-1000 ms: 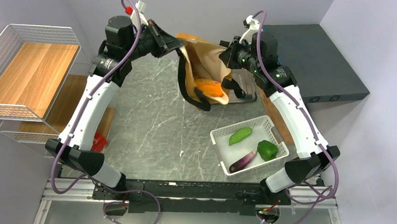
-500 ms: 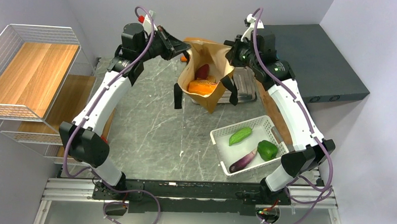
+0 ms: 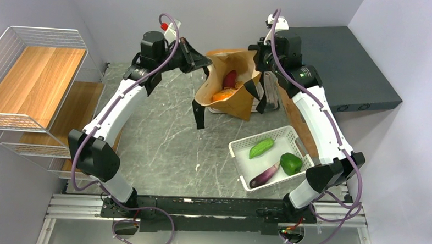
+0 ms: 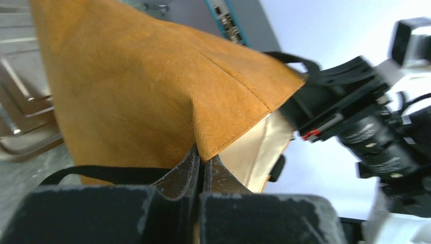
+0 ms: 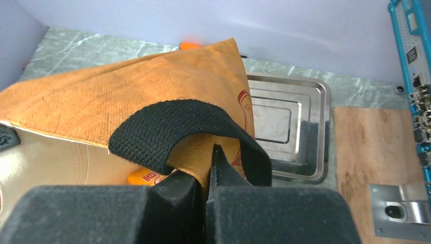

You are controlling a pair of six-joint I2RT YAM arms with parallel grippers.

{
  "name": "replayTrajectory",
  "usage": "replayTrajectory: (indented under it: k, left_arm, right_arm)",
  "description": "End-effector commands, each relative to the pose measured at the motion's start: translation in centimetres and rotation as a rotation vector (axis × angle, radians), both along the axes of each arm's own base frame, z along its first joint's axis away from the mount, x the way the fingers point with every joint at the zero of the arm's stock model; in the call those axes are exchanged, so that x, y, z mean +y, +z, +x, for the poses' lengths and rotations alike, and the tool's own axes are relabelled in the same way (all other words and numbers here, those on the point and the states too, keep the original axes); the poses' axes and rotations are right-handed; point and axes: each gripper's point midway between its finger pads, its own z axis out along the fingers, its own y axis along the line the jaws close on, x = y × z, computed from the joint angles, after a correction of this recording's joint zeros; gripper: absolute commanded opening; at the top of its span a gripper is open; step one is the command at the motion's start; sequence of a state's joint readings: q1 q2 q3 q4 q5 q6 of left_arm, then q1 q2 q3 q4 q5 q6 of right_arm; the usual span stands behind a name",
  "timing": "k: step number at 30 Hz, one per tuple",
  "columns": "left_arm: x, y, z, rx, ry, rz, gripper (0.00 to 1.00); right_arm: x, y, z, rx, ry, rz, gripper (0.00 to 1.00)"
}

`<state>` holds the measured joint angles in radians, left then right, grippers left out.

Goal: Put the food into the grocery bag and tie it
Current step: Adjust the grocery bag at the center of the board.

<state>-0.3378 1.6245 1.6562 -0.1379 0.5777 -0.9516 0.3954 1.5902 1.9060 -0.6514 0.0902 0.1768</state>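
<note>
Btwn left gripper (image 4: 202, 165) & right gripper (image 5: 210, 168) hangs grocery bag (image 3: 240, 104), rim pinched.

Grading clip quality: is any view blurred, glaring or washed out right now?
Top external: evenly lit and sharp, no harsh shadows around the grocery bag. Left wrist: bag weave clear, far wall washed out bright, left gripper close and soft. Right wrist: black strap crisp, mild sheen on the steel tray.
</note>
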Motion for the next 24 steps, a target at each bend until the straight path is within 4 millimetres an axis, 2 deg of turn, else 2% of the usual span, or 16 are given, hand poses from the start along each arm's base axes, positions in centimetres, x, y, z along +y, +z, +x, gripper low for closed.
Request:
replayTrajectory:
  k: [1,3,7,14,16,19,22,24]
  left_arm:
    - [2.6,-5.1,0.7,0.028,0.110,0.217,0.00]
    - [3.2,-7.5,0.2,0.065,0.114,0.274,0.00]
    - [4.3,-9.3,-0.4,0.081,0.136,0.381,0.00]
    - [7.1,-11.6,0.1,0.121,0.223,0.559,0.02]
    - [7.9,-12.4,-0.1,0.143,0.247,0.604,0.12]
    - [9.3,-13.4,-0.9,0.177,0.279,0.667,0.42]
    - [10.5,-13.3,-1.8,0.160,0.306,0.713,0.65]
    - [11.1,-12.6,-2.4,0.127,0.329,0.741,0.94]
  right_arm:
    - [-5.0,6.1,-0.2,-0.208,-0.151,-0.071,0.00]
    - [-5.5,5.8,-0.2,-0.208,-0.163,-0.106,0.00]
    - [-5.9,5.7,-0.2,-0.214,-0.179,-0.128,0.00]
    - [-1.9,2.8,0.0,-0.146,-0.036,-0.069,0.00]
    - [-0.8,1.2,0.1,-0.105,0.000,-0.045,0.00]
    - [1.4,-0.9,-0.2,-0.046,0.067,-0.003,0.00]
    - [3.7,-2.4,-0.6,-0.005,0.130,0.021,0.00]
    - [5.0,-3.0,-0.8,0.011,0.165,0.029,0.00]
